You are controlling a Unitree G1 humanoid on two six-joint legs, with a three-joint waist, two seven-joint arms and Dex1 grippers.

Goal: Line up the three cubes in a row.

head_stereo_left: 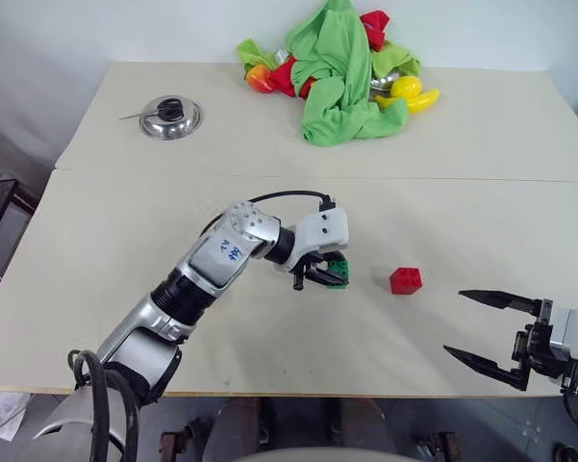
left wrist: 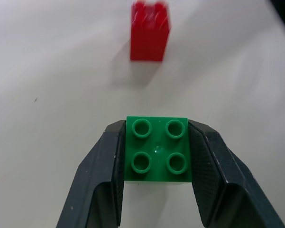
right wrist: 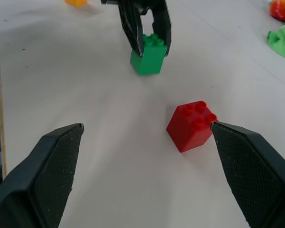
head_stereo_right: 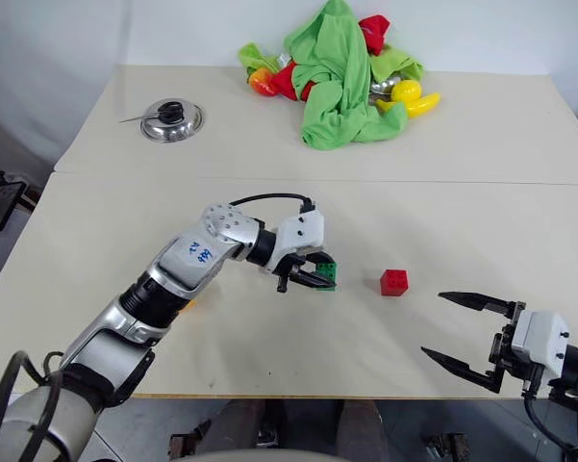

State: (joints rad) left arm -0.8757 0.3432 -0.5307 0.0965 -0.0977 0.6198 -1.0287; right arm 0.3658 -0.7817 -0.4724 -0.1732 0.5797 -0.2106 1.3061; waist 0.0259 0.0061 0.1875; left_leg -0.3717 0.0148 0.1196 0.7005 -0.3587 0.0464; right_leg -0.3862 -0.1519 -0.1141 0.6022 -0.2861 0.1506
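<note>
Fingers of the left gripper (head_stereo_left: 319, 276) clamp the green cube (left wrist: 156, 149) above the tabletop (head_stereo_left: 269, 366), near the red cube (head_stereo_left: 406, 280). Right gripper (head_stereo_left: 486, 332) hangs wide open, holding nothing. Orange-yellow cube (right wrist: 76, 2) lies farther left.

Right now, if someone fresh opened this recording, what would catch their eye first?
The left gripper near the middle of the table, shut on the green cube with a finger on each side. The red cube stands alone a little to its right, and the right gripper hangs wide open at the near right edge. At the far side lies a bright green and red cloth pile.
</note>
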